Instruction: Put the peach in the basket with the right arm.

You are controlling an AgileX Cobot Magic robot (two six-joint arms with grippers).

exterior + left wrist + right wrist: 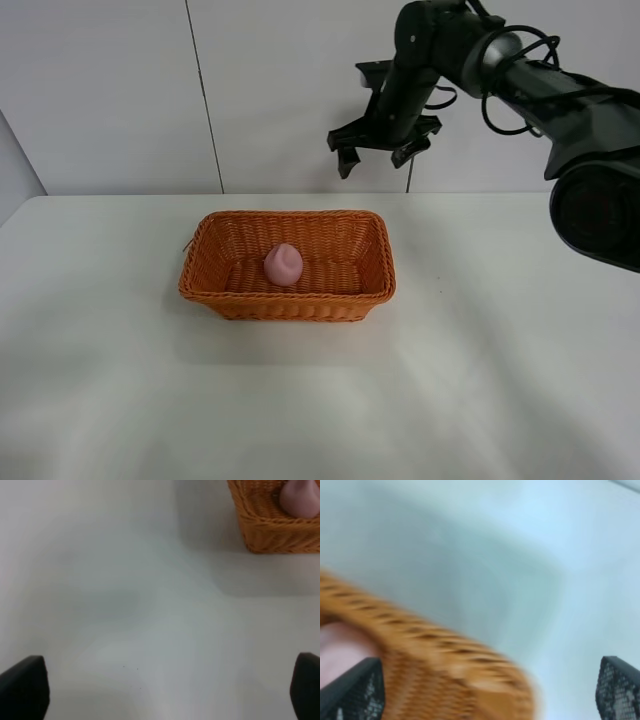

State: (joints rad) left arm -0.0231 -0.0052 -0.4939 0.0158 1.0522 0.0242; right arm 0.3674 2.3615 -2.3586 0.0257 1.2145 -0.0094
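Observation:
The pink peach [283, 264] lies inside the orange-brown wicker basket [300, 222] in the middle of the white table. My right gripper [377, 158] hangs open and empty high above the basket's far right corner, on the black right arm [520, 75]. The right wrist view is blurred: its fingertips [355, 690] stand wide apart over the basket rim [445, 665], with a strip of peach [340, 650] showing. In the left wrist view, my left gripper [165, 690] is open over bare table, with the basket corner [265, 525] and peach [302, 497] far off.
The white table [480, 370] stretches all around the basket. A white panelled wall [120, 90] rises behind the table's far edge. The left arm does not appear in the exterior high view.

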